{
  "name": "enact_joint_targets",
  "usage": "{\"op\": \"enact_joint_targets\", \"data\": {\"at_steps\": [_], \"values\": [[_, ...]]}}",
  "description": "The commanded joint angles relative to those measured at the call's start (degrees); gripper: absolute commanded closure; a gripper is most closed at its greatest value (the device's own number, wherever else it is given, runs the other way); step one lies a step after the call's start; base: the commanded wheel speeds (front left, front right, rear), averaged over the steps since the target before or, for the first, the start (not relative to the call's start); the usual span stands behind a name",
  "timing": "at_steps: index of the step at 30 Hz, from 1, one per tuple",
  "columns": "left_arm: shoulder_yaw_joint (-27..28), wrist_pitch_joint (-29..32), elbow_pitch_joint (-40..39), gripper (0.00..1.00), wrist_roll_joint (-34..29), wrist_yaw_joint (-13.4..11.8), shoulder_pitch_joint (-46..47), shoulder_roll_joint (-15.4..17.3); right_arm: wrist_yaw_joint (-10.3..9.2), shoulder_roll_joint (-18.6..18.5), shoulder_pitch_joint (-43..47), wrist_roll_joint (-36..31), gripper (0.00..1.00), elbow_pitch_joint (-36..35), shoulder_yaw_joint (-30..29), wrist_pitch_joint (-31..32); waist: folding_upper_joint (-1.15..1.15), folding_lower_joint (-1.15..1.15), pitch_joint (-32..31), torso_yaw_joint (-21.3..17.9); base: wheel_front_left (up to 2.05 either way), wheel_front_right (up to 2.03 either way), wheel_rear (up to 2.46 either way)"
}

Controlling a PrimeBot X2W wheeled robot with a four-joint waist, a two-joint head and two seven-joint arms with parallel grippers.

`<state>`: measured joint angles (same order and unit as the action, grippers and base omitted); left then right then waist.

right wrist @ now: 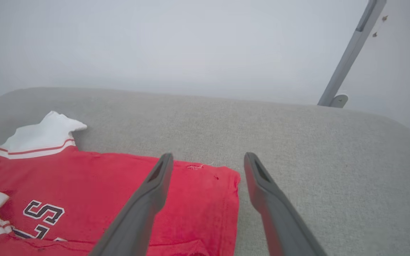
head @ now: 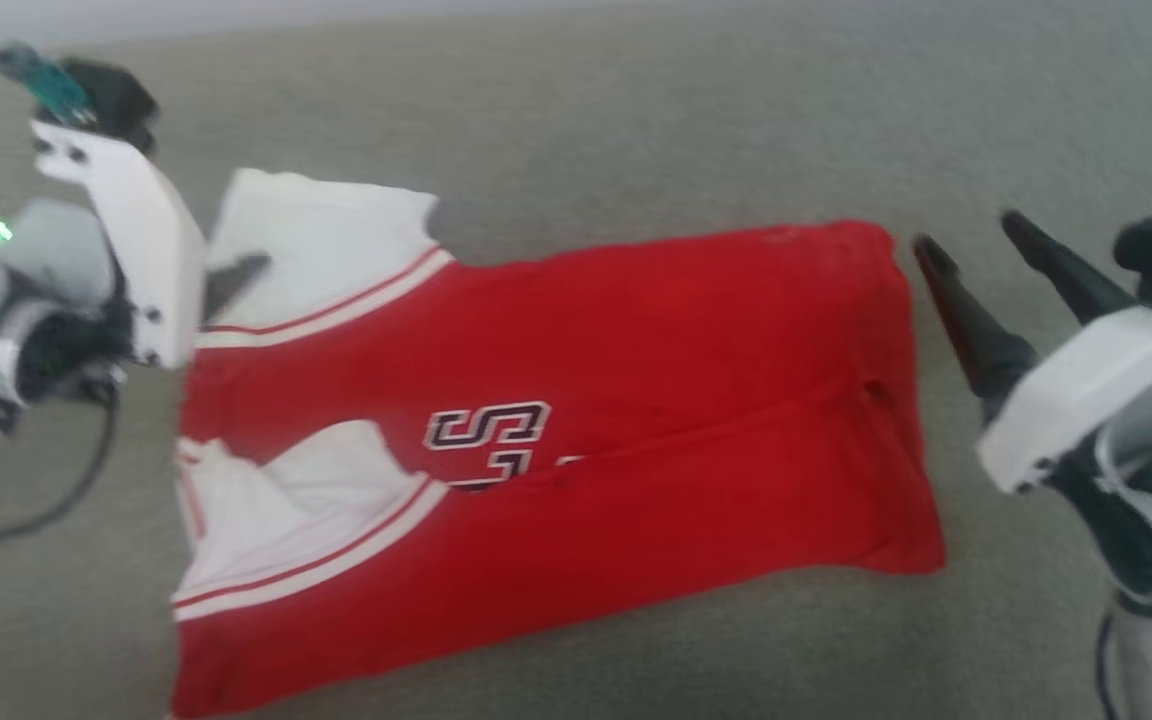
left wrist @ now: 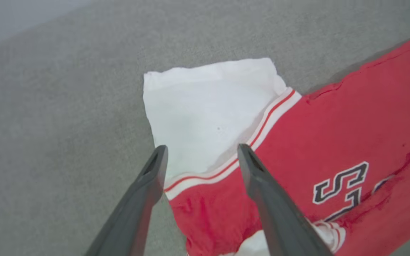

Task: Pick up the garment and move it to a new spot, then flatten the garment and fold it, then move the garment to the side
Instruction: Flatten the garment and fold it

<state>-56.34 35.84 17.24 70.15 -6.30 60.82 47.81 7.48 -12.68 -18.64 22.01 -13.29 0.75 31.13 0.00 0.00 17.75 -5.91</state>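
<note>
Left gripper [left wrist: 201, 151] and right gripper [right wrist: 208, 158] are hovering, jaws wide open, empty. Bare grey padded surface [head: 636, 120] is surrounding the edges of the garment [head: 656, 340].

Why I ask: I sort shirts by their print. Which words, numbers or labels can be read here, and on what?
"S": a dark letter with a white outline, on the red shirt.
The second character beside it is partly tucked under a fold and cannot be read.
No other text, brand or label is legible.
</note>
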Motion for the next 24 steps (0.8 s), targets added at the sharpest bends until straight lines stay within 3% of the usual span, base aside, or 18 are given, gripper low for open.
{"op": "enact_joint_targets", "data": {"at_steps": [1,8,14,17,18,19,24], "values": [[0.20,-1.24,2.09,0.00,-1.76,0.98,1.66,-0.13,0.03,0.84,-1.20,-0.66,0.00,0.49,1.11,-2.50,0.00,0.00,2.99,-3.55,0.00,0.00,0.00],[-0.29,-2.27,12.67,0.00,-5.22,5.41,6.94,-0.52,0.03,2.76,-3.32,-0.90,0.00,2.92,4.00,-9.94,0.00,0.00,7.60,-8.19,0.00,0.00,0.00],[-0.20,-0.12,21.26,0.00,-4.60,6.89,9.62,-1.33,0.03,2.53,-4.51,-0.20,0.00,4.31,5.68,-10.46,0.00,0.00,10.80,-10.22,0.00,0.00,0.00],[0.04,3.14,25.32,0.00,-2.01,6.60,8.72,-3.44,0.02,2.04,-5.51,0.58,0.00,5.31,6.54,-8.68,0.00,0.00,11.79,-10.35,0.00,0.00,0.00],[-0.56,5.18,26.51,0.66,-1.51,6.57,8.20,-3.87,0.03,1.59,-6.02,0.73,0.00,5.77,6.80,-7.75,0.00,0.00,11.98,-10.29,0.00,0.00,0.00],[-1.04,7.27,27.51,1.00,-0.85,6.28,7.64,-4.49,0.03,1.31,-6.71,0.65,0.00,6.30,7.03,-6.79,0.00,0.00,12.11,-10.20,0.00,0.00,0.00],[-2.03,10.92,28.95,1.00,-0.12,7.16,8.58,-6.44,0.02,0.26,-11.82,1.92,0.00,10.89,8.33,1.06,0.00,0.00,12.82,-9.09,0.00,0.00,0.00]]}}
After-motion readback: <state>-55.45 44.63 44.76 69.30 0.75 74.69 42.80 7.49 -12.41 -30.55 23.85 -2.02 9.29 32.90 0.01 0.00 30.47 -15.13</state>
